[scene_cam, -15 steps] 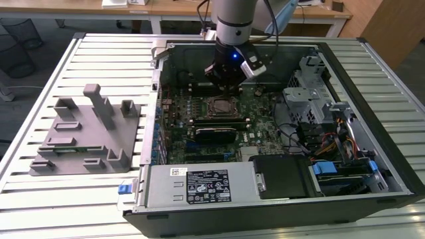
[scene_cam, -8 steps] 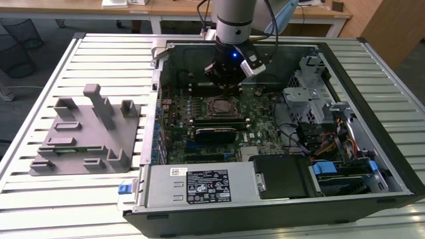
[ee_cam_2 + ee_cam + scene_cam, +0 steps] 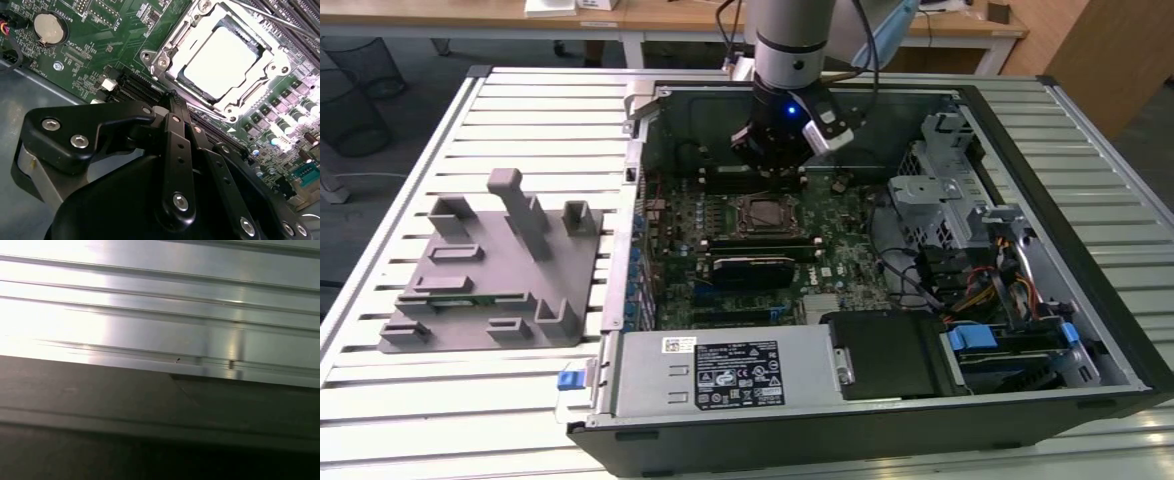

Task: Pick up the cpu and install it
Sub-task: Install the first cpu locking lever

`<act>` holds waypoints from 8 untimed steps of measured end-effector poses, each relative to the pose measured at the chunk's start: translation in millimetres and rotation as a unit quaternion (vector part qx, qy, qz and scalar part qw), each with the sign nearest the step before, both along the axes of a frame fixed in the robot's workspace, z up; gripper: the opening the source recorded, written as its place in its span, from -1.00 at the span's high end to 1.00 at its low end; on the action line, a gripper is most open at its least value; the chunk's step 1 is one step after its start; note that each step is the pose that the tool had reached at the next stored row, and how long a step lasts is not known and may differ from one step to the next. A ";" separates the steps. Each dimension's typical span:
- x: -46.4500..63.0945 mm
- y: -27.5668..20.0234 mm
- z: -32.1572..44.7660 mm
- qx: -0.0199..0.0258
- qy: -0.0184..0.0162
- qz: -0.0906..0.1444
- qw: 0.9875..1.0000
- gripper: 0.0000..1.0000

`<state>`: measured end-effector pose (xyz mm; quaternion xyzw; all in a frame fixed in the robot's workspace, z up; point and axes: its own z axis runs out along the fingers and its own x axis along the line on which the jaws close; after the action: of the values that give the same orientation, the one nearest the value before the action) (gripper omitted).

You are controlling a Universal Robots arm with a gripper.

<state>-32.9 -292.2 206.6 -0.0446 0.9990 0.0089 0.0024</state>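
Gripper (image 3: 172,100) fingertips hidden behind own black linkage — jaw state unreadable; cpu (image 3: 220,62) glare-washed.

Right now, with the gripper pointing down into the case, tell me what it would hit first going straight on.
Probably the motherboard just beside the socket holding the cpu; the gripper hangs above that area, though depth is hard to judge.

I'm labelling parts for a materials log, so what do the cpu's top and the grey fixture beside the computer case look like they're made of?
The cpu, sitting in its socket, has a pale, smooth top that glares under the light, which suggests bare or plated metal. The grey fixture is uniformly matte with blocky posts and no shine, so likely plastic, possibly printed.
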 end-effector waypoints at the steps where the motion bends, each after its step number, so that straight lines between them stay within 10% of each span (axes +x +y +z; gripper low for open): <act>1: 0.0 0.0 0.0 0.000 0.000 0.000 1.000 0.79; 8: 0.1 -0.1 -1.0 0.000 0.000 0.000 1.000 0.79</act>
<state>-32.8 -292.3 205.6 -0.0446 0.9990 0.0092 0.0024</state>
